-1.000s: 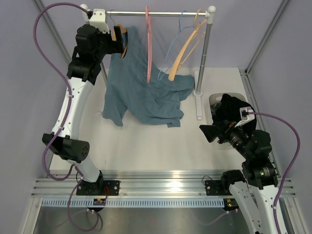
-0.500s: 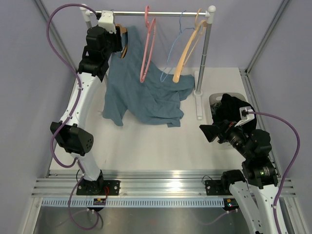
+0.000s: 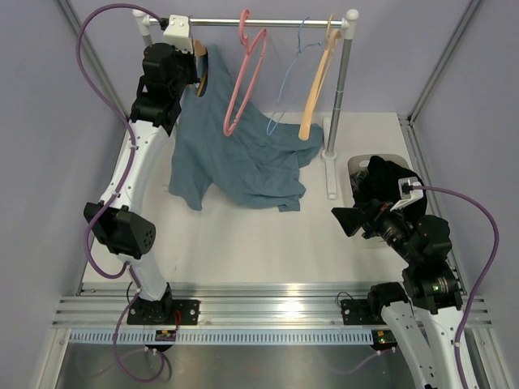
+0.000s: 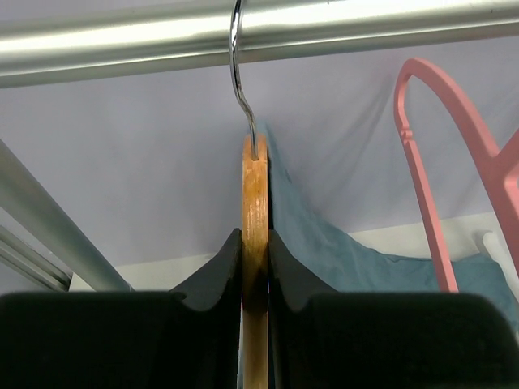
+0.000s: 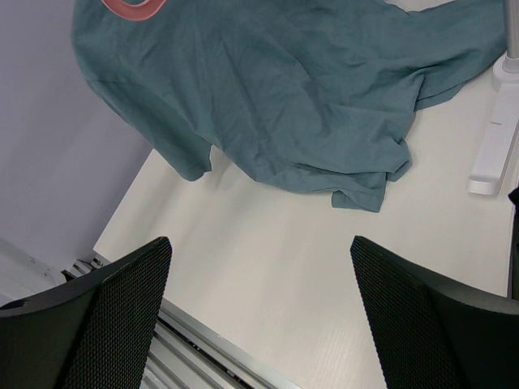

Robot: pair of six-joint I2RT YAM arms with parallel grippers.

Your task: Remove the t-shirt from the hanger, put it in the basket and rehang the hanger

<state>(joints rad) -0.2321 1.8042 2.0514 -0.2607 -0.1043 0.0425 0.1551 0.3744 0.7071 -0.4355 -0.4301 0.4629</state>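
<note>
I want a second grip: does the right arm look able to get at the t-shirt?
Likely yes: the right gripper is open, with only bare table between it and the t-shirt.

You have a pale off-white table. On its far half, toward the left edge, the crumpled lower part of the dusty teal-blue t-shirt lies pooled. Near the far right corner stands the rack's white foot. Just beside it, by the right edge, sits a grey tub holding a black clothing heap.
</note>
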